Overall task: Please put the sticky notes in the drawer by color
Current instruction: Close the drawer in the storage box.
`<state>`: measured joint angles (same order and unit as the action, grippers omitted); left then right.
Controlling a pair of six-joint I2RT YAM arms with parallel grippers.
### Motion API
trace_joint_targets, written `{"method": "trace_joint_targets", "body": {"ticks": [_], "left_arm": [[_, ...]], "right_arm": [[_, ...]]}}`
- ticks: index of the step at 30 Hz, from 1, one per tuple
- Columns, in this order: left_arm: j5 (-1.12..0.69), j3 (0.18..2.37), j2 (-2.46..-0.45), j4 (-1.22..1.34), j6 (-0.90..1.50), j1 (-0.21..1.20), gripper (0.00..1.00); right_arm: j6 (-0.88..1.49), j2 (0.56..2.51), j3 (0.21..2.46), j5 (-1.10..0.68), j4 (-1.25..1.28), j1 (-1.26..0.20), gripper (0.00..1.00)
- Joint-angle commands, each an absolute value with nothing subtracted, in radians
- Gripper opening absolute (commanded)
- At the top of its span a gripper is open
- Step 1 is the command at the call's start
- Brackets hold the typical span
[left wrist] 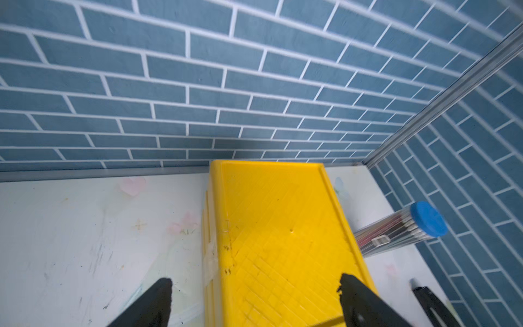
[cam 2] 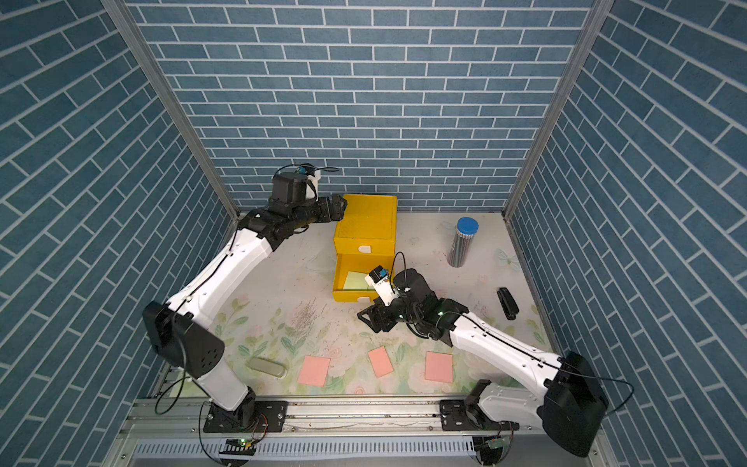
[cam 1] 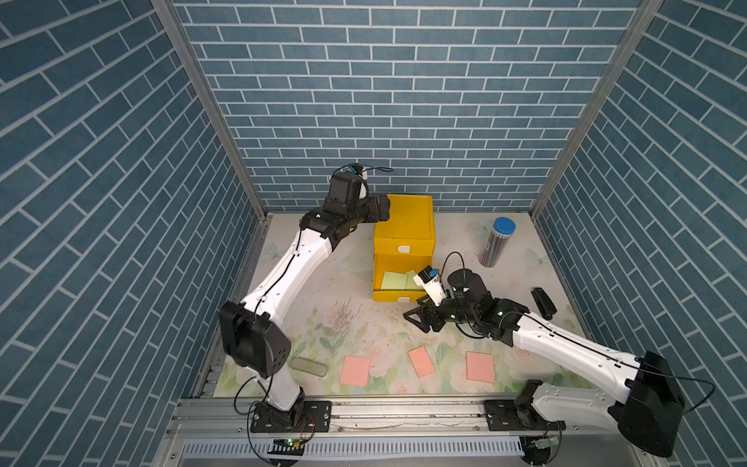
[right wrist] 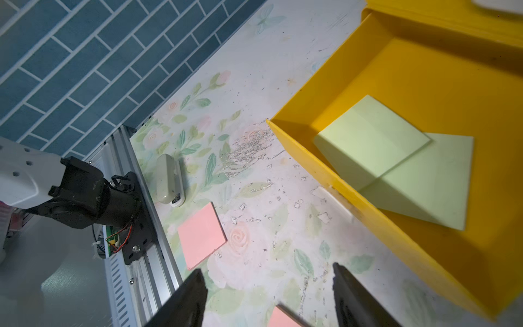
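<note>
Yellow plastic is my landmark. In both top views the drawer cabinet stands at the back of the surface, with a lower drawer pulled out toward the front. Two pale green sticky notes lie overlapping inside that drawer. Three pink sticky notes lie flat in a row well in front of the cabinet, apart from one another. My left pincer sits at the cabinet's top rear corner, and my right pincer hangs just in front of the pulled-out drawer.

From the left wrist, I see the left pincer spread wide. One finger is over the cabinet's top, the other over the bare surface beside it, and nothing is clamped. A blue-capped cylinder stands beyond the cabinet.

From the right wrist, the right pincer is parted and empty over the surface beside the drawer. The green notes rest inside the drawer, one propped on the other. One pink note lies near a grey-green case.
</note>
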<state>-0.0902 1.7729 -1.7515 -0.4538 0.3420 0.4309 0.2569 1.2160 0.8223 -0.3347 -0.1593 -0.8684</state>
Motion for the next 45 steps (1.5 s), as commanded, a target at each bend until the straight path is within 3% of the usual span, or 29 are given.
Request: {"method": "trace_joint_targets", "body": {"ticks": [1,8,14,29,37,45], "left_arm": [[-0.139,1.816,-1.834,-0.481,0.29,0.435,0.92],[-0.068,1.733,-1.849,-0.465,0.327,0.435,0.87],[-0.055,1.664,-1.85,-0.459,0.325,0.438,0.83],[-0.035,1.508,-1.814,-0.425,0.363,0.464,0.79],[-0.035,1.52,-1.786,-0.435,0.356,0.466,0.79],[-0.028,1.523,-1.781,-0.446,0.345,0.465,0.79]], "right_arm": [[0.243,1.285,0.865,-0.354,-0.114,-0.888,0.72],[0.208,1.396,0.901,-0.301,-0.103,-0.887,0.72],[0.111,1.51,1.018,-0.09,-0.169,-0.88,0.72],[-0.051,1.732,1.222,0.159,-0.114,-0.84,0.75],[-0.112,1.723,1.214,0.225,0.01,-0.84,0.75],[-0.062,1.566,1.06,0.092,0.102,-0.851,0.73]]}}
